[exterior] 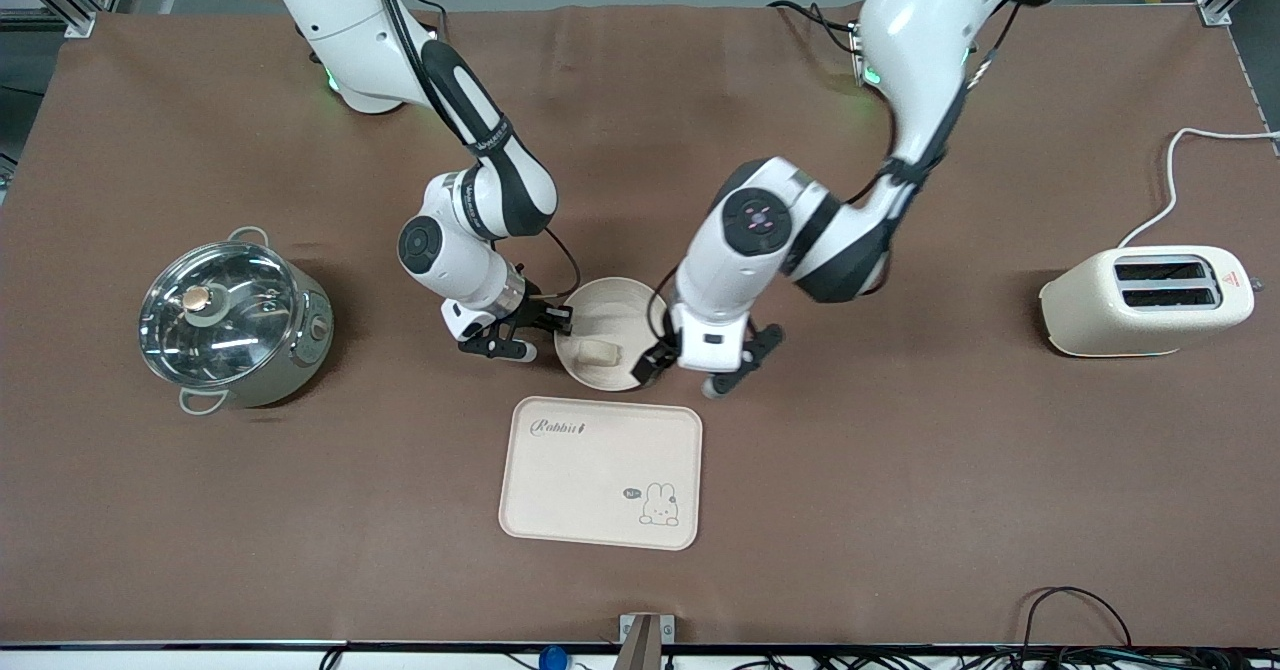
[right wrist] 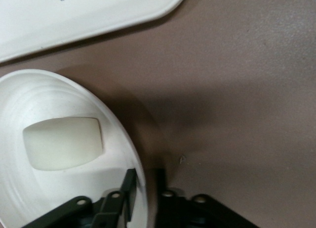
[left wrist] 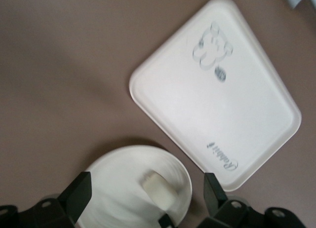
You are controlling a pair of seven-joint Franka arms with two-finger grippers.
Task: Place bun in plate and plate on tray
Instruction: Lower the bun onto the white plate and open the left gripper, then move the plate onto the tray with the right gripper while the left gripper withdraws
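Front view shows the bun (exterior: 601,353) already in the plate (exterior: 615,302), mid-surface, just short of the tray (exterior: 600,472). Right pincer (exterior: 553,319) is closing on the plate's rim to carry it; left pincer (exterior: 690,375) gapes wide high above the table, gripping nothing.

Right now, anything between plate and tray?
No. Only a bare strip of brown table separates the plate from the tray; front and left wrist views both show it.

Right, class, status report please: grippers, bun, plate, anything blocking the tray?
Right gripper closing on plate rim. Left gripper open, high above table. Bun in plate; plate not yet on tray. Nothing between them.
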